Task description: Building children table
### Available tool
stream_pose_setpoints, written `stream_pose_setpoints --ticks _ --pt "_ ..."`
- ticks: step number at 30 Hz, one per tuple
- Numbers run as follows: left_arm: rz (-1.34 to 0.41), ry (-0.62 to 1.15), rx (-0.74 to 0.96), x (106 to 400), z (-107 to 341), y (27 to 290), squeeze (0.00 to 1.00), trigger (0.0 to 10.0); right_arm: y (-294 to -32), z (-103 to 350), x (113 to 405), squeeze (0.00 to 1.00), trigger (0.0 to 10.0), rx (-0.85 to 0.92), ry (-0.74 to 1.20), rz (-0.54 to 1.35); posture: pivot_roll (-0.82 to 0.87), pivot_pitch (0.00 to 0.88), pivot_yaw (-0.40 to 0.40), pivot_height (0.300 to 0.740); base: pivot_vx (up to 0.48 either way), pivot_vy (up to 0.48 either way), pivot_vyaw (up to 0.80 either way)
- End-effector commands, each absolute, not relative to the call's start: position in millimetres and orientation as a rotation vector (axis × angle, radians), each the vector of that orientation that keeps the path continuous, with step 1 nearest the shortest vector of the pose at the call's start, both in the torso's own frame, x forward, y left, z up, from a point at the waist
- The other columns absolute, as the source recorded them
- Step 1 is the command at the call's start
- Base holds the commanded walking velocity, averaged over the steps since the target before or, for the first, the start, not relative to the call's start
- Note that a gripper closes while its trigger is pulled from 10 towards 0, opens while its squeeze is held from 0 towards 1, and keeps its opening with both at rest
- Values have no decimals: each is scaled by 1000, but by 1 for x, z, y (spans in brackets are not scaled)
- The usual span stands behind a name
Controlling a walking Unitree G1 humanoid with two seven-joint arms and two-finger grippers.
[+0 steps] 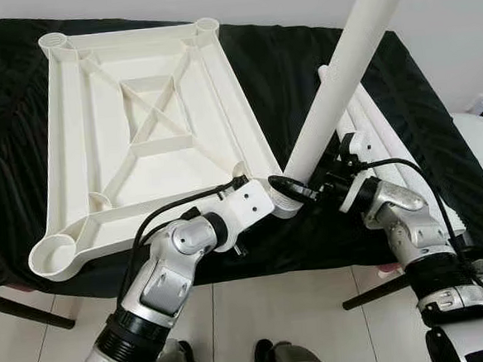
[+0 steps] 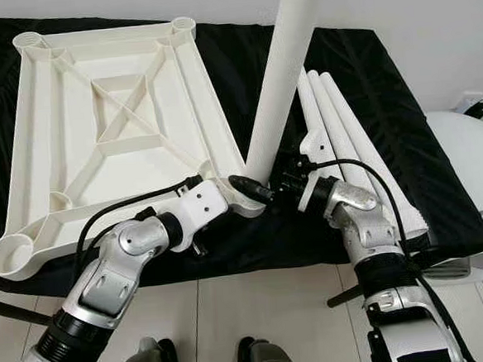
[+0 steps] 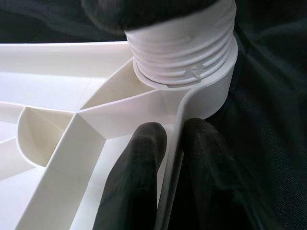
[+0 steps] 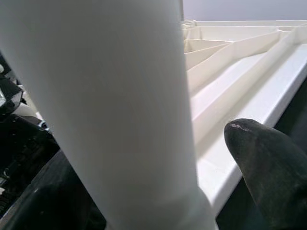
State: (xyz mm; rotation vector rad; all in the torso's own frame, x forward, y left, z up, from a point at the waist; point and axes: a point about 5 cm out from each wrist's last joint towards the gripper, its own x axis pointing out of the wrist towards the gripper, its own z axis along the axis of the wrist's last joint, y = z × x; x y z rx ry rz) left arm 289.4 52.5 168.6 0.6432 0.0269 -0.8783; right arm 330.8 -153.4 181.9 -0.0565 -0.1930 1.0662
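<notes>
The white tabletop [image 1: 71, 118] lies upside down on a black-covered table, ribs up. A long white leg [image 1: 342, 74] stands in its near right corner socket, and its threaded end [image 3: 184, 52] sits in that socket [image 3: 216, 91]. My left gripper [image 3: 168, 143] is shut on the tabletop's thin rim just beside the socket. My right gripper [image 1: 308, 189] reaches in from the right around the leg's lower end. In the right wrist view the leg [image 4: 110, 105] stands between the fingers, with a gap to one fingertip [image 4: 268, 163].
Three spare white legs [image 2: 342, 132] lie side by side on the black cloth [image 1: 437, 134] right of the tabletop, behind my right arm. A white rounded object [image 2: 472, 156] stands off the table's right end. The table's front edge runs just under both forearms.
</notes>
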Motion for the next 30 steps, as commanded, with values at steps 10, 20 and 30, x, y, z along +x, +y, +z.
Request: stream_pose_setpoints --ticks 10,20,30 --pt "-892 38 653 284 164 52 0 10000 -148 180 330 0 0 -72 -188 1117 -31 155 -60 740 0 0 0" --pt "-892 36 650 284 165 52 0 10000 -148 178 329 0 0 -79 -188 1119 -34 159 -62 740 0 0 0" --pt "-889 37 650 284 165 52 0 10000 -148 175 325 0 10000 -67 -187 1072 -38 155 -62 740 0 0 0"
